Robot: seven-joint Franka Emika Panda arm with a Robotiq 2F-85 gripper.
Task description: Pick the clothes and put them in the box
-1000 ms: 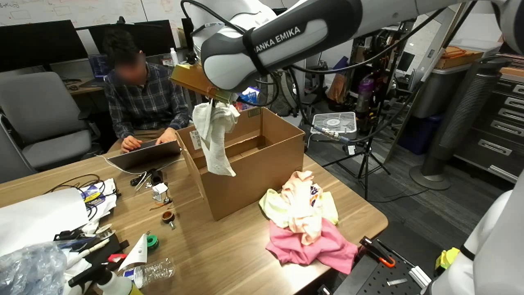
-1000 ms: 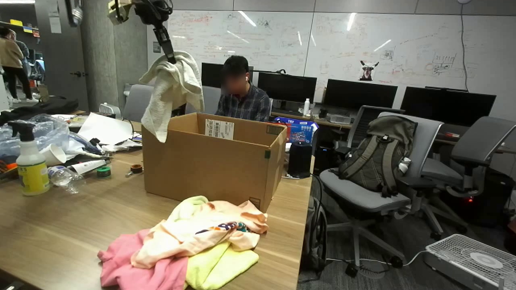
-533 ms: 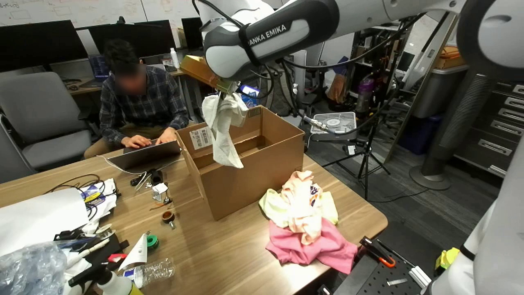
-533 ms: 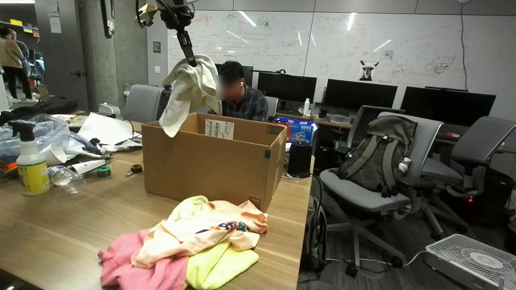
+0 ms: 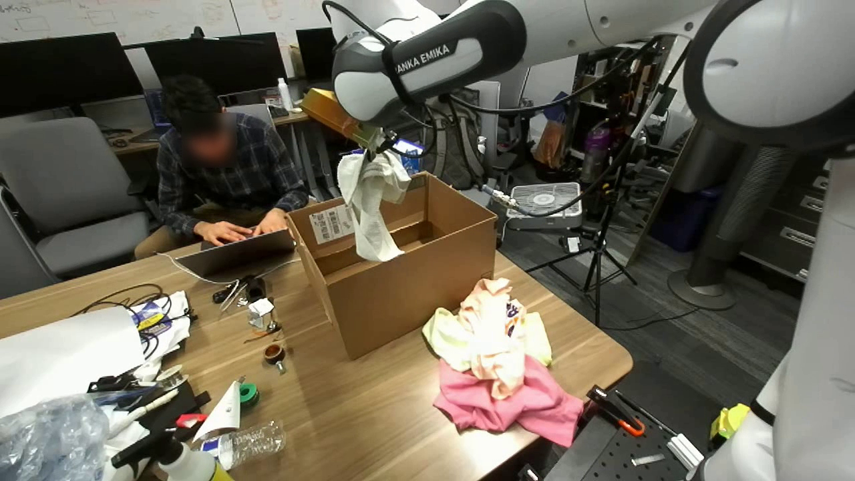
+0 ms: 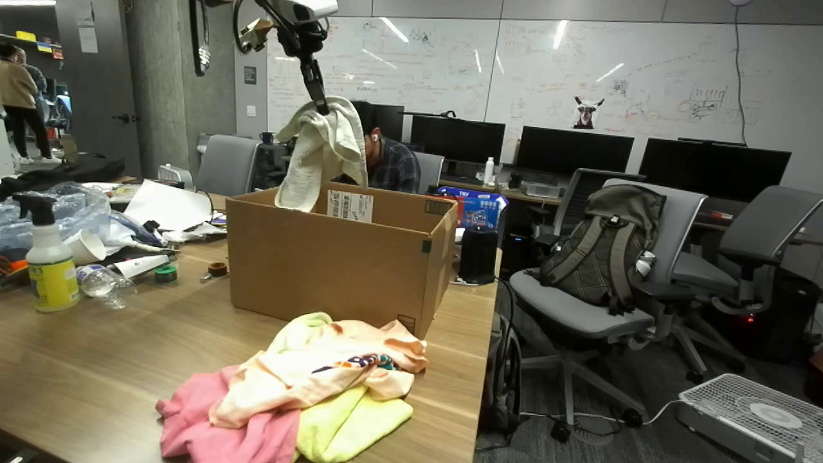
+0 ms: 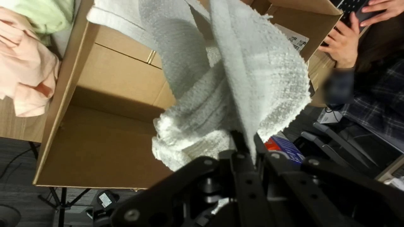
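A white, towel-like cloth [image 5: 375, 207] hangs bunched from my gripper [image 7: 249, 140], whose fingers are pinched on a fold of it. It hangs over the opening of the brown cardboard box [image 6: 334, 257]; its lower end [image 6: 297, 196] dips behind the near rim in an exterior view. Much of the box's inside [image 7: 116, 148] shows bare cardboard in the wrist view, partly covered by the cloth. Beside the box lie more clothes in a heap: a peach garment [image 6: 308, 379] with a dark print, pale yellow cloth [image 6: 353, 424] and a pink piece [image 5: 507, 407].
A person sits at a laptop [image 5: 240, 254] close beside the box. Small tools, a spray bottle [image 6: 48, 257], a plastic bottle [image 5: 250, 444] and a clear plastic bag [image 5: 53, 434] crowd one side of the table. The clothes heap lies near the table edge [image 5: 621, 361].
My gripper has carried the white cloth rightward in both exterior views. Its lower end, earlier in front of the box's near wall, now hangs over the opening. The heap has not moved.
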